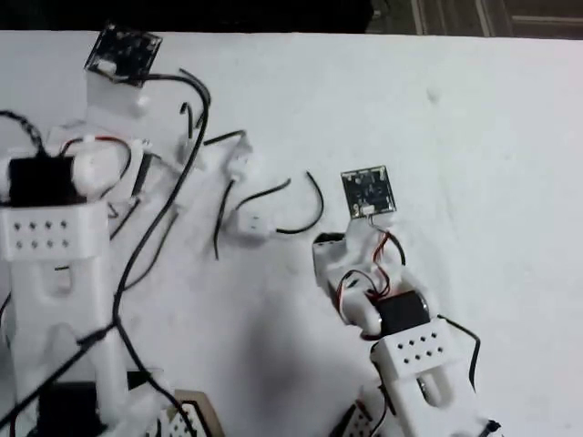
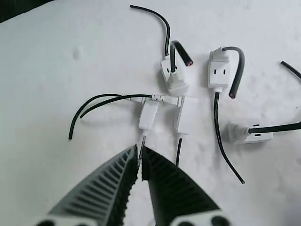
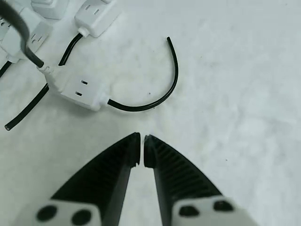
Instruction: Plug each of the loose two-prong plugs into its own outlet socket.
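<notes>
Jaws on both grippers are closed. Whether the left pair pinches the cord at its tips, I cannot tell.

High view: plugs and sockets lie clustered on the white table [image 1: 474, 137] between the 2 arms. 1 outlet socket [image 1: 253, 225] sits just left of the right arm [image 1: 401, 328].

Left wrist view: the left gripper [image 2: 140, 157] points at 2 outlet sockets with plugs in them. They lie side by side, long axes in line with the fingers.

Right wrist view: the right gripper [image 3: 142, 150] hovers near that socket, which lies slots up with its long axis crosswise.
</notes>
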Controlling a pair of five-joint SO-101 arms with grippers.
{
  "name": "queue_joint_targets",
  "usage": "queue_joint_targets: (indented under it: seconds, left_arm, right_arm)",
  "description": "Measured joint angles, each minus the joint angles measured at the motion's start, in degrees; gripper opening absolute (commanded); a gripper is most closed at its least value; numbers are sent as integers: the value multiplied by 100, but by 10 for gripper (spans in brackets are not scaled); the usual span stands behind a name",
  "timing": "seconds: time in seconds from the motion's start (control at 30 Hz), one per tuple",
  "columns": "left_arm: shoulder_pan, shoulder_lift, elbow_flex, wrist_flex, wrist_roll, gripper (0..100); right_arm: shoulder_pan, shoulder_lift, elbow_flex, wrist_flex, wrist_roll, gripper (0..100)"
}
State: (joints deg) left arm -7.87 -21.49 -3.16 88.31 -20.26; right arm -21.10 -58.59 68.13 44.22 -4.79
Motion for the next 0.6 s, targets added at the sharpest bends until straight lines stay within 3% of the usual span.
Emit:
queue_joint_targets:
  seconds: [0.13,0.43,0.6]
  left_arm:
    - [-9,-756,738,-132,79,22]
    - [-9,-3631,3763,-1749,299,22]
    - [-9,-4554,4941,-2040,308,22]
  right_arm:
    - [0,0,0,0,0,19]
    - [0,0,0,105,0,18]
    - [0,-607,0,448,0,18]
